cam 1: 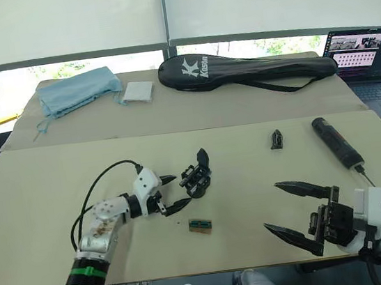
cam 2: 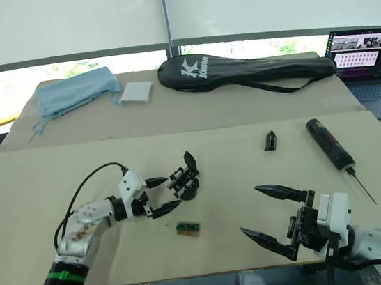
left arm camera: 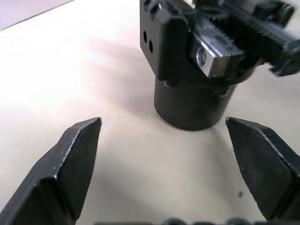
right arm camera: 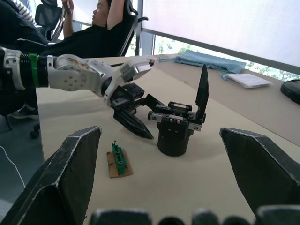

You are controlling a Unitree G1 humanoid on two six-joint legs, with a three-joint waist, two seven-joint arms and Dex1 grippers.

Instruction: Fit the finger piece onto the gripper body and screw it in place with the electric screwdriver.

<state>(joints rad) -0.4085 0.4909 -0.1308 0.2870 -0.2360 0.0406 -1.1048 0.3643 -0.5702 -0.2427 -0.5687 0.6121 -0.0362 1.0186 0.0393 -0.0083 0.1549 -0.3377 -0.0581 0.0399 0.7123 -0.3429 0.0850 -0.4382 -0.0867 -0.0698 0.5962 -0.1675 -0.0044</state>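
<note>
The gripper body [cam 1: 197, 177] stands upright on the beige table, a black block on a round base with one pointed finger rising from it. My left gripper [cam 1: 176, 191] is open, its fingertips just short of that round base [left arm camera: 194, 105], one to each side. The finger piece [cam 1: 276, 139] lies alone further right. Beyond it, the electric screwdriver [cam 1: 338, 142] lies on the table with its thin bit pointing toward the near edge. My right gripper [cam 1: 288, 209] hovers open near the front edge, empty, facing the gripper body [right arm camera: 176, 126].
A small green part on a brown scrap [cam 1: 200, 225] lies just in front of the gripper body. At the back are a black racket bag [cam 1: 244, 69], a blue cloth [cam 1: 77, 90], a white pad [cam 1: 137, 92] and a laptop [cam 1: 367, 56]. A seated person [right arm camera: 89, 28] is beyond the table's left end.
</note>
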